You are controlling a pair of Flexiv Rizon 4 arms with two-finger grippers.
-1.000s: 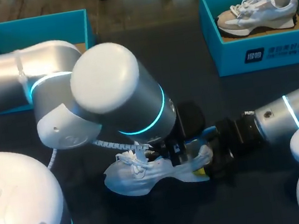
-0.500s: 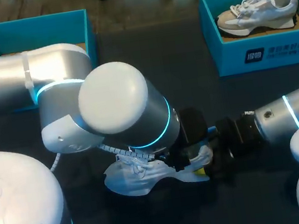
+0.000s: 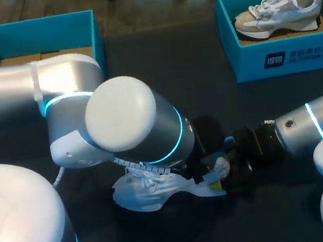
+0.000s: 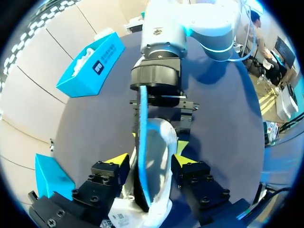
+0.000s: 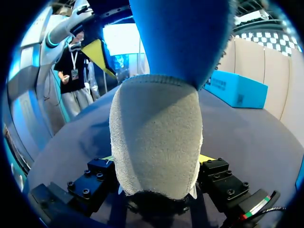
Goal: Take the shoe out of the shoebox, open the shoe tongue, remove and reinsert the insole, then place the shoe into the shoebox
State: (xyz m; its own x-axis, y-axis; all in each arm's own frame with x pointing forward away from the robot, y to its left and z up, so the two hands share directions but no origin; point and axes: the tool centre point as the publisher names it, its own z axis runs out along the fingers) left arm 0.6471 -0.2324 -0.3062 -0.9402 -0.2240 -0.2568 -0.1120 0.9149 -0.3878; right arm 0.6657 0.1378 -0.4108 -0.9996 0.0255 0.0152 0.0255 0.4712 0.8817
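Observation:
A white shoe [image 3: 150, 189] lies on the dark table, toe to the left. My right gripper [image 3: 225, 175] is shut on its heel; in the right wrist view the knit heel [image 5: 154, 137] fills the gap of that gripper [image 5: 156, 159], and the blue insole [image 5: 183, 38] rises above it. My left arm's wrist hangs over the shoe and hides its gripper in the head view. In the left wrist view my left gripper [image 4: 151, 159] is open. It straddles the shoe [image 4: 161, 137], where the insole [image 4: 142, 142] stands on edge. The empty blue shoebox [image 3: 33, 33] is at the back left.
At the back right a second blue shoebox [image 3: 286, 57] holds another white and beige shoe [image 3: 279, 12]. My left arm's thick links cover much of the table's left half.
My left arm's wrist has shifted a little to the left and lower over the shoe. The shoe and my right arm have stayed put.

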